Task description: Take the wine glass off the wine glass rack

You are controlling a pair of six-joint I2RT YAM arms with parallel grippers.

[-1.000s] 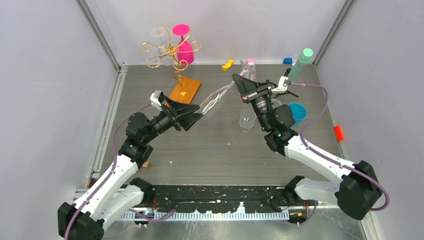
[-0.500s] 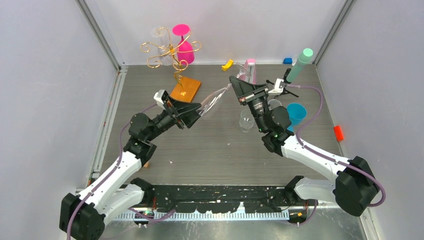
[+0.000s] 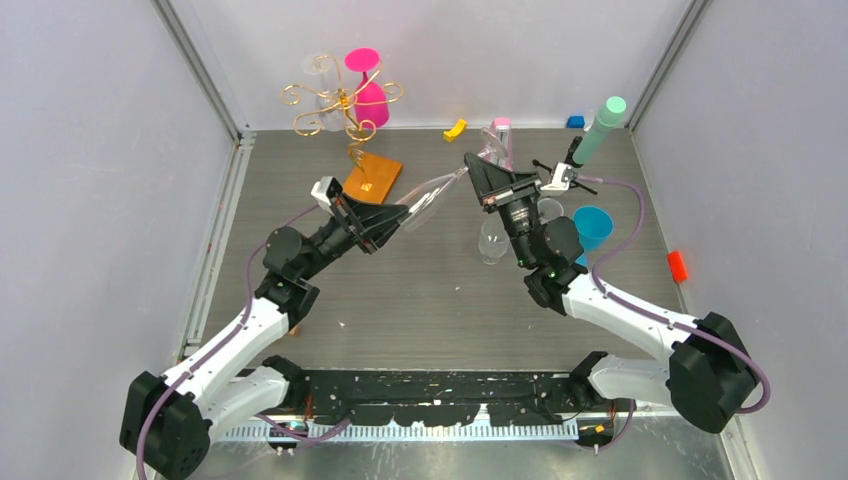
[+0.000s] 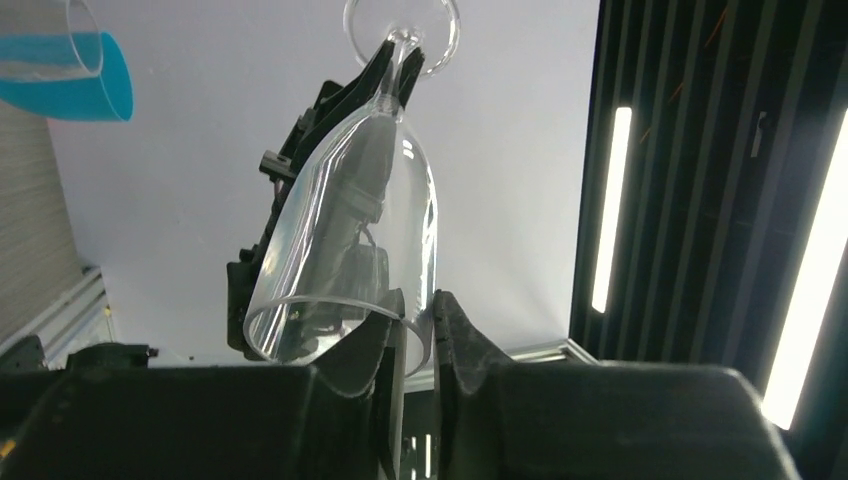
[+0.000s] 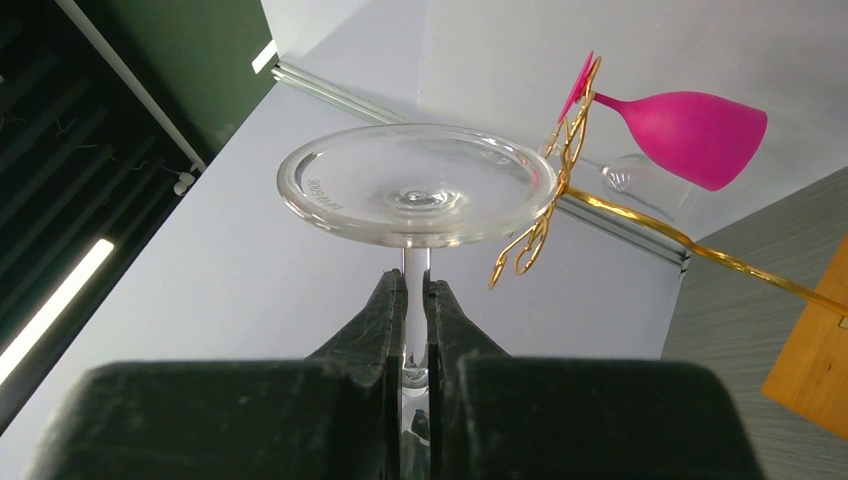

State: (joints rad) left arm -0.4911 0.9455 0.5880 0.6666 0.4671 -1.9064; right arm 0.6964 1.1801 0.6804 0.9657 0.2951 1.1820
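A clear wine glass (image 3: 428, 192) is held in the air between both grippers, away from the rack. My left gripper (image 3: 396, 213) is shut on its rim, one finger inside the bowl (image 4: 350, 230) and one outside; it shows in the left wrist view (image 4: 416, 322). My right gripper (image 3: 468, 166) is shut on the stem just under the foot (image 5: 416, 186); it shows in the right wrist view (image 5: 415, 292). The gold wine glass rack (image 3: 342, 100) stands on its orange base (image 3: 370, 178) at the back left. It holds a pink wine glass (image 3: 368, 92) and another clear glass (image 3: 320, 70).
A clear tumbler (image 3: 493, 240) and a blue cup (image 3: 595, 225) stand by the right arm. A mint cylinder (image 3: 603, 123), a yellow piece (image 3: 455, 128), a blue block (image 3: 575, 122) and a red block (image 3: 678, 265) lie at the back and right.
My left gripper has moved up and away from its base with the glass rim in it. The right gripper has shifted only slightly and kept its hold on the stem.
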